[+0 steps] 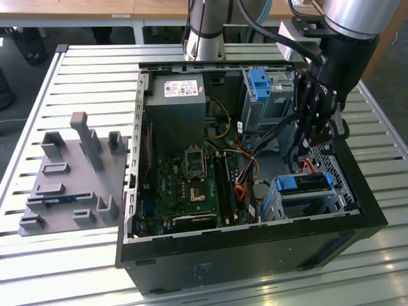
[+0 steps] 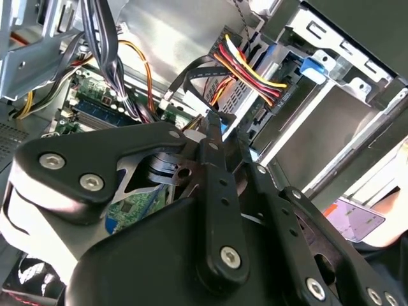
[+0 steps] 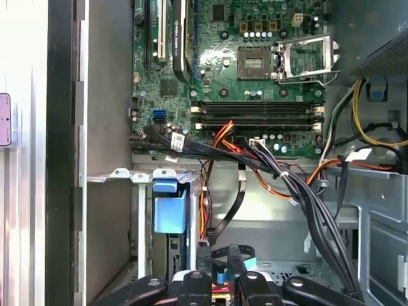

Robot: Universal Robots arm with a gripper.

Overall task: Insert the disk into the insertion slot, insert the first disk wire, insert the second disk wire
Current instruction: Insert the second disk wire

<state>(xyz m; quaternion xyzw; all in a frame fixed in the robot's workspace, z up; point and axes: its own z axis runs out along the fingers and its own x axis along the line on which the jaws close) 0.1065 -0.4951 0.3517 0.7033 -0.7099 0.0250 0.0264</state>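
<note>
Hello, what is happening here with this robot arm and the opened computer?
A robot arm's gripper reaches down into an open computer case lying on a slatted table. The disk, in its blue carrier, already sits in the insertion slot at the case's corner. The gripper hangs just beside that cage, among the loose wires leading to the disk. A grey fixture plate lies on the table beside the case.

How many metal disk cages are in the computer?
2. The tall grey cage with a blue latch is farther back; the low silver cage sits nearer. Others may be hidden.
</note>
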